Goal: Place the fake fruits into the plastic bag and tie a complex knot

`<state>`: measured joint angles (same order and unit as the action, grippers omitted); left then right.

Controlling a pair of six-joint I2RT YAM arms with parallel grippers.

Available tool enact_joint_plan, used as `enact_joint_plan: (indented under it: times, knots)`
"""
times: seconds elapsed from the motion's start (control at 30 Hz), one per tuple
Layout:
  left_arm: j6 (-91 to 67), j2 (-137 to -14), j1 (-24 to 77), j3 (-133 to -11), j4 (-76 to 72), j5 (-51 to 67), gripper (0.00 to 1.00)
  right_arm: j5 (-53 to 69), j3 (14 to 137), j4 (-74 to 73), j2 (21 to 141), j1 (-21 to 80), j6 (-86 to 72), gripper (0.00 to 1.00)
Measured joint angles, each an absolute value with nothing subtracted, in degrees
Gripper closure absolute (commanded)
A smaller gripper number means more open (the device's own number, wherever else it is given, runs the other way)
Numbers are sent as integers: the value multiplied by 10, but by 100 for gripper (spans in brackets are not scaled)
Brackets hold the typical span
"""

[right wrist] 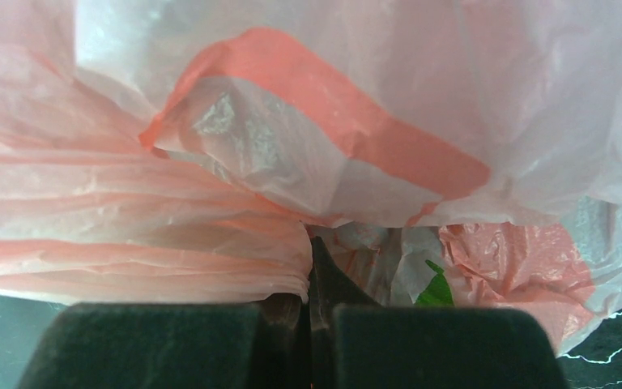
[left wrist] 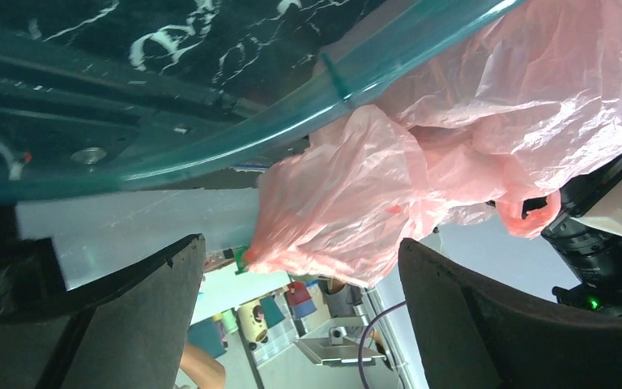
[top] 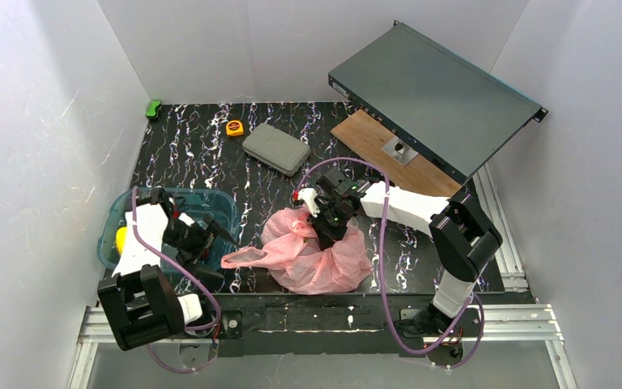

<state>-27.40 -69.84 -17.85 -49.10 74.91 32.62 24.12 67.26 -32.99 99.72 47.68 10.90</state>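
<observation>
Lying crosswise, plastic bag (top: 324,263), tail pointing left, right claw (top: 328,236) pinching it

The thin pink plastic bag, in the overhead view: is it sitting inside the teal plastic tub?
No, the thin pink plastic bag lies on the black marbled table, beside the teal plastic tub.

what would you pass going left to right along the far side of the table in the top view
green toy car → yellow tape measure → grey case → dark flat metal box
</observation>
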Motion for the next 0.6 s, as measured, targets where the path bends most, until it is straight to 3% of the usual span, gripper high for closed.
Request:
enact_joint_plan:
  times: [0.13,0.23,0.3,0.43,0.5,0.6]
  knots:
    - [-308,-700,-122,-463,693,357,14,241,673,-330,997,477,109,99]
    - [-332,-700,-94,-436,650,373,22,241,673,-330,996,476,109,99]
    - [-343,-700,-90,-428,628,381,37,241,672,-330,992,476,110,99]
    - [-348,-688,-88,-427,569,404,83,241,672,-331,977,474,115,99]
    - [-345,-670,-88,-430,546,414,100,241,672,-331,973,471,119,99]
    - [-318,-645,-87,-461,531,429,100,241,668,-334,968,460,125,99]
